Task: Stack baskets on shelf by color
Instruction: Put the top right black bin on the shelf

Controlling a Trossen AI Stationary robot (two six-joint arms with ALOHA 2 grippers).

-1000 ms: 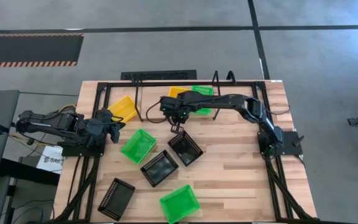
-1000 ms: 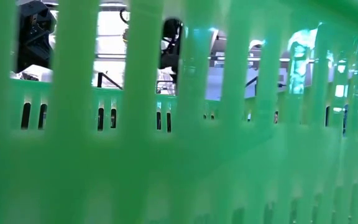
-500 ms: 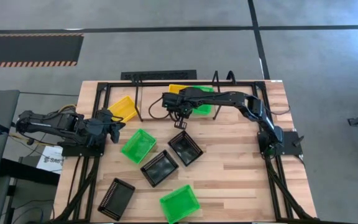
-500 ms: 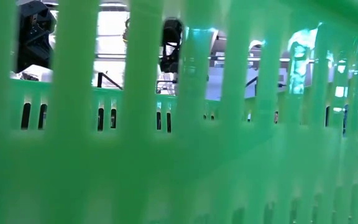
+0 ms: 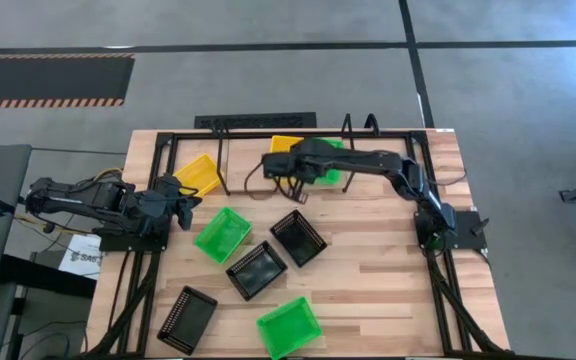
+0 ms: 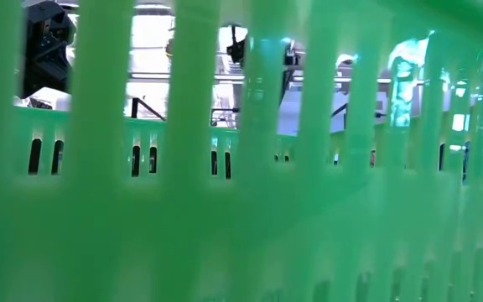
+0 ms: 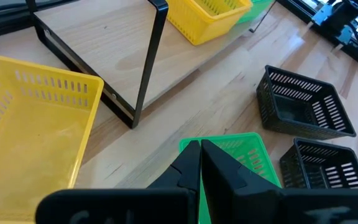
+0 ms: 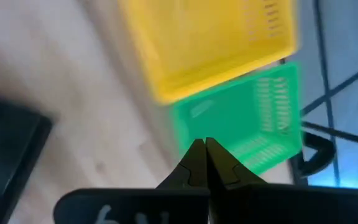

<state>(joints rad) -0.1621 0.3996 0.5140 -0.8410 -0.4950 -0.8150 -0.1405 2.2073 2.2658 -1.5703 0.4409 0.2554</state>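
High view | right gripper (image 5: 295,192) jaws together, empty, beside yellow plastic mesh basket (image 5: 286,146) on black metal-tube shelf (image 5: 223,160) | risk: knocking it askew | left gripper (image 5: 190,201) jaws together, waiting.

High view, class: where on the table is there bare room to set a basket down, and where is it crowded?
Free: the table's right half, beside the black baskets; also the shelf's left board, beside its yellow basket. Crowded: the centre-left cluster round the green basket.

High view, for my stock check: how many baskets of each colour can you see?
Yellow baskets: 2
Green baskets: 3
Black baskets: 3
Total: 8 in sight
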